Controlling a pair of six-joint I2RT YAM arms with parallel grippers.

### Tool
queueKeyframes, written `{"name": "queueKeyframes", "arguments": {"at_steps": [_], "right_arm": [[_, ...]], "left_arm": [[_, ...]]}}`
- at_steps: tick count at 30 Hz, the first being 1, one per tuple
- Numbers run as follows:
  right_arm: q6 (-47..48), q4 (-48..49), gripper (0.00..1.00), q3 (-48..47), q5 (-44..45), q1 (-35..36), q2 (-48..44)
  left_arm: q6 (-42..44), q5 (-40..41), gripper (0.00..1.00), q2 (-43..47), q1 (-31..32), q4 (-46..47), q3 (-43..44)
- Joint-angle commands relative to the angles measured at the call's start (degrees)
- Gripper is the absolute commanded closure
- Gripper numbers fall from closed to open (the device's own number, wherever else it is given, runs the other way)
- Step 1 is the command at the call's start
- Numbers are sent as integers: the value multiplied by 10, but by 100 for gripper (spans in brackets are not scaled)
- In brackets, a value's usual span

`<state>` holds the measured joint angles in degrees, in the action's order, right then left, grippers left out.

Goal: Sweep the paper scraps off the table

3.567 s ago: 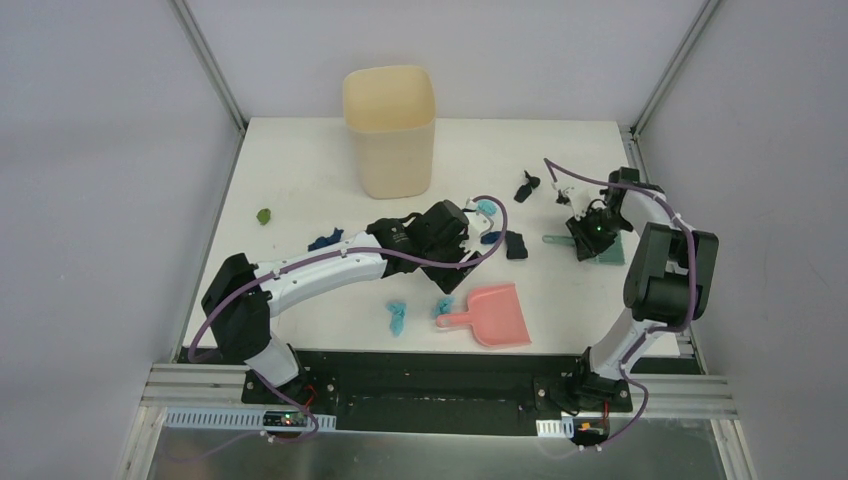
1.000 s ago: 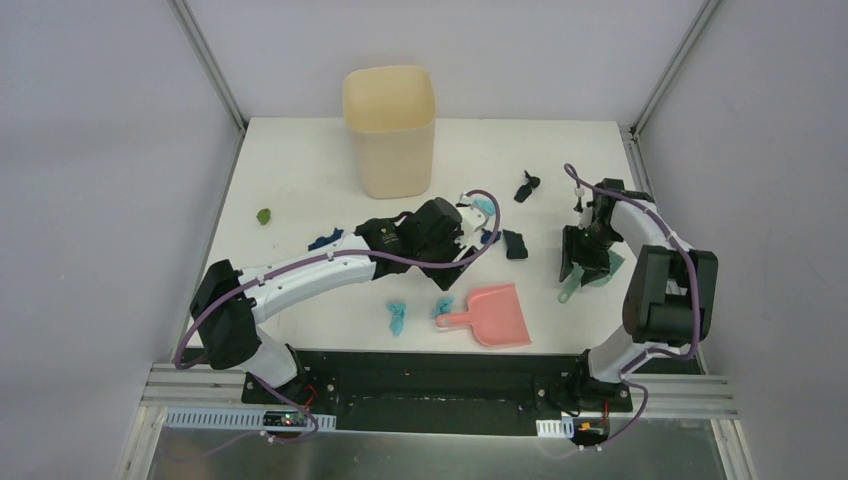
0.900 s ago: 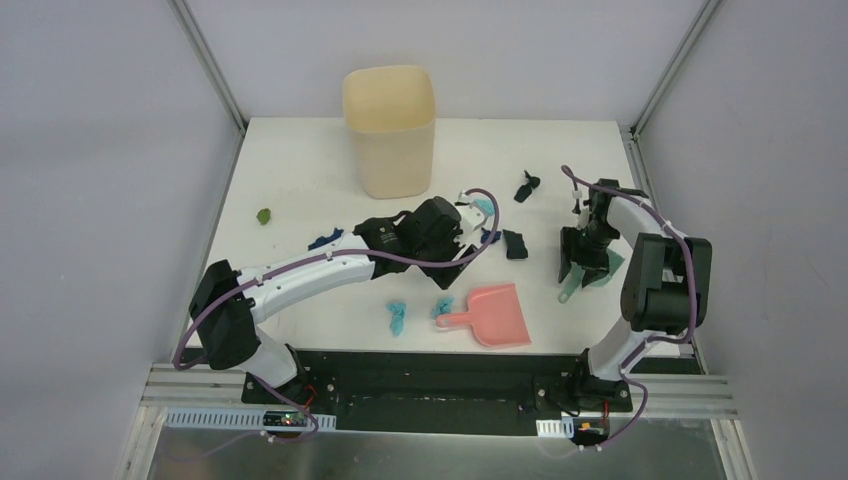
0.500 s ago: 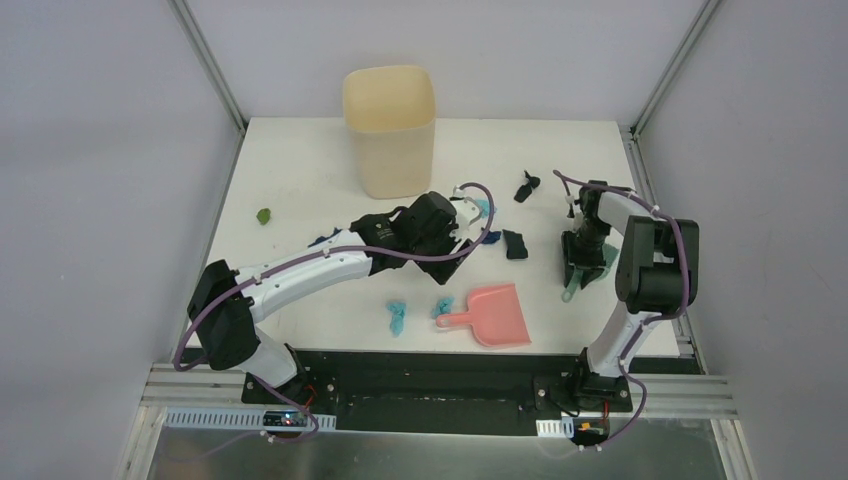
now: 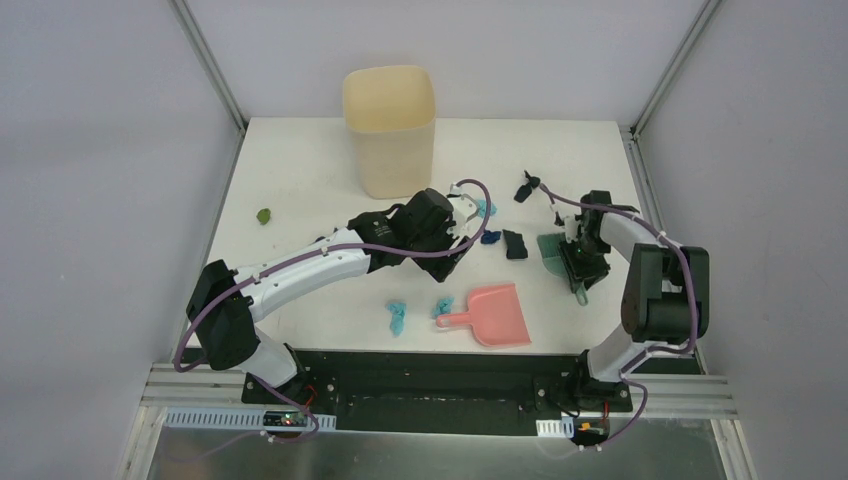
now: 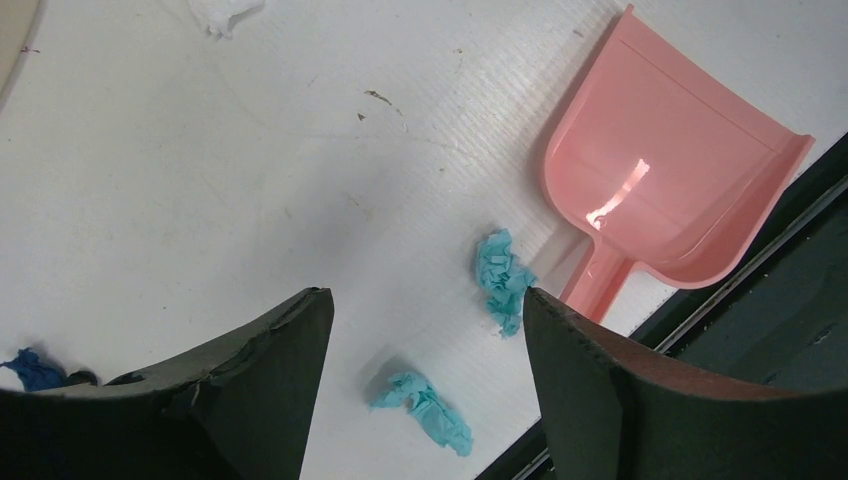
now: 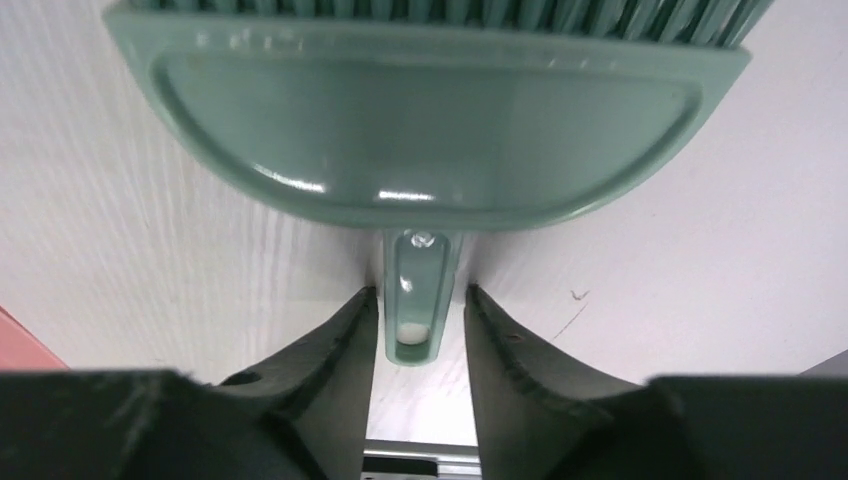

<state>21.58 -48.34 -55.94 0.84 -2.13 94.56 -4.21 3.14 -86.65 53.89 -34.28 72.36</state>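
Right pincer (image 7: 420,296): opening around the thin handle of the teal brush (image 7: 430,120), one finger on each side, low over the bench (image 7: 100,230).
Brush head: just ahead of the fingertips, its broad back facing the wrist camera, bristles on the side farthest from the pincer.
Left pincer (image 6: 425,300): spread wide with nothing between the fingers, hanging above the bench.
In the left pincer's gap: a light-blue scrap (image 6: 500,282) close to the finger on the right of the wrist view, and a second light-blue scrap (image 6: 425,405) nearer the wrist.
Beyond that same finger: the pink dustpan (image 6: 660,190) lying flat, its handle just beside the first light-blue scrap.
Outside the other finger: a navy scrap (image 6: 35,368), partly hidden by the finger.
Far ahead of the left pincer: a white scrap (image 6: 225,12).
Between the two pincers: a black scrap (image 5: 515,245), nearer the left one.
Well apart from both: a green scrap (image 5: 264,215), near the bench's left edge.
Behind the left pincer: the cream bin (image 5: 390,130), upright.
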Motion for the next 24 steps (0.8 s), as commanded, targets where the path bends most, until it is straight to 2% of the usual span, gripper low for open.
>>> {"name": "queueKeyframes", "arguments": {"at_steps": [1, 6, 8, 11, 13, 24], "right_arm": [[92, 29, 57, 44, -28, -10, -72], [110, 49, 55, 100, -22, -10, -104], [116, 59, 59, 114, -20, -11, -99], [116, 72, 71, 120, -25, -16, -86], [103, 75, 74, 114, -42, -25, -76], [93, 98, 57, 98, -76, -46, -84]], "left_arm": [[-15, -10, 29, 13, -4, 14, 4], [-17, -17, 29, 7, -4, 13, 6], [-17, -19, 29, 6, -4, 13, 6], [-18, -19, 29, 4, -4, 12, 6], [-18, -18, 29, 4, -4, 13, 5], [-17, -22, 29, 9, -4, 13, 5]]}}
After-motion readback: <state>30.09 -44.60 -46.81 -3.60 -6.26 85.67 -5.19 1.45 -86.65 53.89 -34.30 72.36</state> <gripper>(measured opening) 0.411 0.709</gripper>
